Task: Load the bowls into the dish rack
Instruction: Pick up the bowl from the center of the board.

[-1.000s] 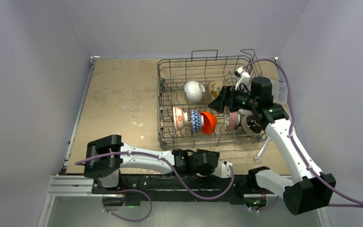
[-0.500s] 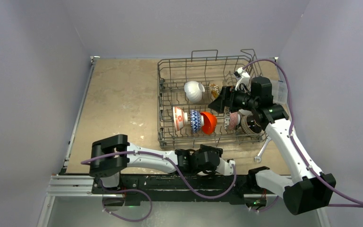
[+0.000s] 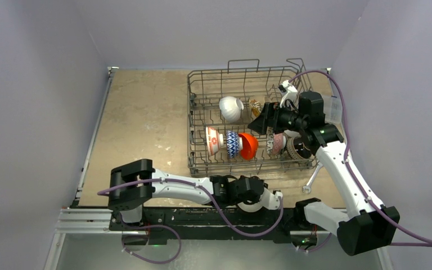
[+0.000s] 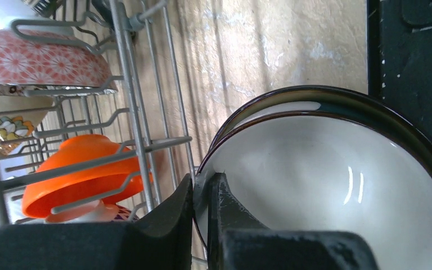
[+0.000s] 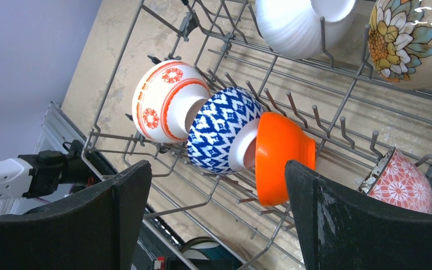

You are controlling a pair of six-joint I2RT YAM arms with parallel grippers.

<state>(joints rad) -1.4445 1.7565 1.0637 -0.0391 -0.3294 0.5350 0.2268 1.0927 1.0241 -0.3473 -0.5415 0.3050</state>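
My left gripper (image 4: 202, 183) is shut on the rim of a dark-edged bowl (image 4: 326, 185) with a cream inside. That bowl sits nested in a teal bowl (image 4: 346, 107) on the table just in front of the dish rack (image 3: 199, 121). In the top view the left gripper (image 3: 257, 198) lies low by the near edge. My right gripper (image 5: 216, 180) hangs open and empty above the rack's right half. Red-patterned (image 5: 166, 101), blue (image 5: 222, 132) and orange (image 5: 281, 154) bowls stand on edge in a row. A white bowl (image 5: 301, 22) and a pink bowl (image 5: 402, 183) lie nearby.
A flowered bowl (image 5: 408, 42) lies at the rack's back. A brown bowl (image 3: 295, 149) sits under the right arm. A metal wrench (image 3: 311, 180) lies right of the rack, and a clear box (image 3: 333, 107) stands at the far right. The black base rail (image 4: 410, 67) borders the held bowl.
The left gripper reached slightly right and closed on the bowl's rim. The right arm and the racked bowls have not moved.
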